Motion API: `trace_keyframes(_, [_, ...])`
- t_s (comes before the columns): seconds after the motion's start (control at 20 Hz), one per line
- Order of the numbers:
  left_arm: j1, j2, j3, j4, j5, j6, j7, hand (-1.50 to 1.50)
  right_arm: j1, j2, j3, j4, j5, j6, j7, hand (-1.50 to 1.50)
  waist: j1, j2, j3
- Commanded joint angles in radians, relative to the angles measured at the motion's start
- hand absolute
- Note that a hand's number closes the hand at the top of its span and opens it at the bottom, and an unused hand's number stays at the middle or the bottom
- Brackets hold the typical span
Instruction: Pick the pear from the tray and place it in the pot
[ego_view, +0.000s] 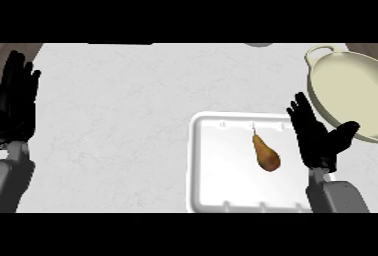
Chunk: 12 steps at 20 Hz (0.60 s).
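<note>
A brown pear (266, 155) lies on the white tray (214, 170), its stem pointing away from me. My right hand (317, 137) hovers open over the tray's right edge, just right of the pear and not touching it, with its fingers straight and its thumb spread toward the pot. The cream pot (347, 85) stands at the far right, partly cut off by the view's edge, with a loop handle at its top. My left hand (18, 100) rests open at the left edge with its fingers up.
The pale counter (118, 110) spreads wide to the left of the tray. A small grey object (258, 44) peeks in at the counter's far edge.
</note>
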Motion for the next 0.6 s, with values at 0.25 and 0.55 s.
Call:
trace_keyframes(0.25, [0.088, -0.081, -0.303, 0.045, -0.007, -0.251, 0.064, 0.00, -0.095, -0.159, 0.355, 0.069, 0.150, 0.356, 0.260, 1.50, 0.038, 0.012, 0.006])
trace_keyframes(0.55, [0.208, -0.119, -0.370, 0.090, -0.009, -0.320, -0.008, 0.00, -0.101, -0.156, 0.253, -0.035, 0.385, 0.003, -0.120, -1.50, -0.010, -0.014, 0.013])
